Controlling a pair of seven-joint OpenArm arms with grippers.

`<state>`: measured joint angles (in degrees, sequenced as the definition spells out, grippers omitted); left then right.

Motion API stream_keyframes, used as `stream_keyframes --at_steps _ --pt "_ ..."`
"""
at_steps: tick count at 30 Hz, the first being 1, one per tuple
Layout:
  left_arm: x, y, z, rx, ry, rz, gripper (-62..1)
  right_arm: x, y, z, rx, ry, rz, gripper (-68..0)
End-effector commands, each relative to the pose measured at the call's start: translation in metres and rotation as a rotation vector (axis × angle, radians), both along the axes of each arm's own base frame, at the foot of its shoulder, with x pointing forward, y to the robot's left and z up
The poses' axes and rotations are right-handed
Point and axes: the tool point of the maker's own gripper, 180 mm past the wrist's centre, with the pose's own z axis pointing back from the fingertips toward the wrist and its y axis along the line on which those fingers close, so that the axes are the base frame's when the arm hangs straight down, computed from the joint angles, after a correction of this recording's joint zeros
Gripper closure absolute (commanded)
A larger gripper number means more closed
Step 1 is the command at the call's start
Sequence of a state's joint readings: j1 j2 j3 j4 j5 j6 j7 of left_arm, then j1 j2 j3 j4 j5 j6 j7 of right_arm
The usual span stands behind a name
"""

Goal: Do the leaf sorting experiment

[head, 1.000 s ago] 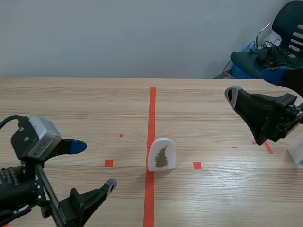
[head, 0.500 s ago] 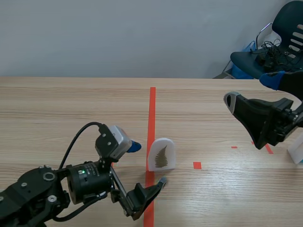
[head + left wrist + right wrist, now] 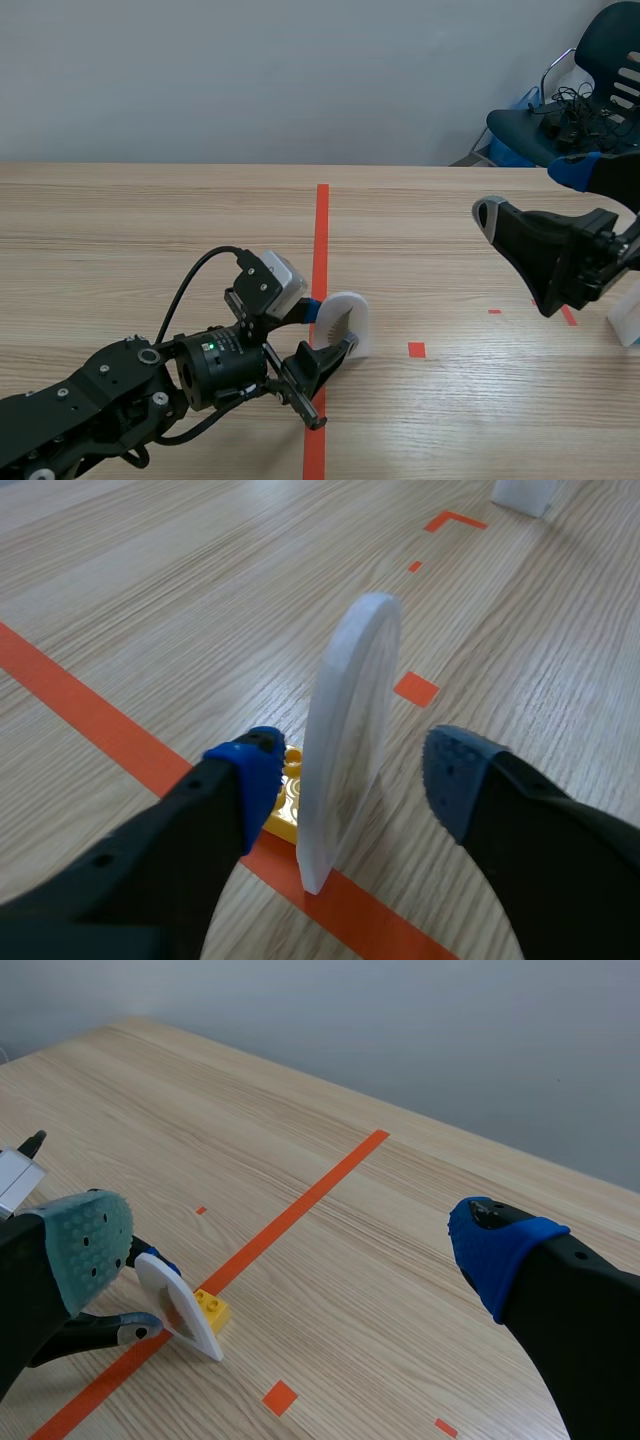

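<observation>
Left gripper (image 3: 328, 327) sits low in the middle, fingers open on both sides of the white leaf card (image 3: 352, 318), not squeezing it. Yellow brick (image 3: 211, 1309) peeks out behind the card. Right gripper (image 3: 292, 1250) hangs wide open at the right, near a cut-off white thing (image 3: 627, 320).

Table (image 3: 150, 570): pale wood-grain top, matt, smooth, fine lines running lengthwise. Tape lines (image 3: 90, 720): orange-red, flat, matt.

Plaque (image 3: 350, 730) between the left gripper (image 3: 355, 768) fingers: white plastic, smooth, matt, rounded edge.

Brick (image 3: 285, 800) at the plaque's foot, beside one pad: yellow plastic, glossy, studded.

Left gripper fingers: black, matt plastic; one pad blue, the other grey, rubbery, dotted.

Right gripper (image 3: 292, 1240): black matt fingers; one pad grey-green and dimpled, the other blue.
</observation>
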<state>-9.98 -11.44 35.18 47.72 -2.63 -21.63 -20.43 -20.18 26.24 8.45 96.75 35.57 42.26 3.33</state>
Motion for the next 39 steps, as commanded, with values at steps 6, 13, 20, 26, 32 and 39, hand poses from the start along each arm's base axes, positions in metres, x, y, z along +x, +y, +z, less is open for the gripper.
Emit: stream_keyframes --at_steps 6,13,20,26,32,39 --pt "0.004 -0.005 0.016 -0.058 -0.024 0.0 -10.8 0.003 -0.002 0.01 0.006 -0.032 0.01 -67.9" --pt "-0.008 -0.012 0.041 -0.157 -0.009 -0.051 -6.8 0.003 -0.002 0.01 0.006 -0.032 0.01 -67.9" --pt "0.005 0.035 0.076 -0.171 -0.088 0.076 -6.7 0.003 -0.002 0.01 0.007 -0.033 0.009 -67.9" --pt "0.034 0.136 0.079 -0.096 -0.131 0.359 -6.8 0.003 -0.002 0.01 0.006 -0.032 0.009 -67.9" --pt "0.054 0.239 0.077 0.018 -0.144 0.647 -6.7 0.003 -0.002 0.01 0.006 -0.032 0.009 -67.9" --pt "0.059 0.314 0.058 0.032 -0.087 0.867 -6.7 0.003 -0.002 0.01 0.006 -0.032 0.009 -67.9"
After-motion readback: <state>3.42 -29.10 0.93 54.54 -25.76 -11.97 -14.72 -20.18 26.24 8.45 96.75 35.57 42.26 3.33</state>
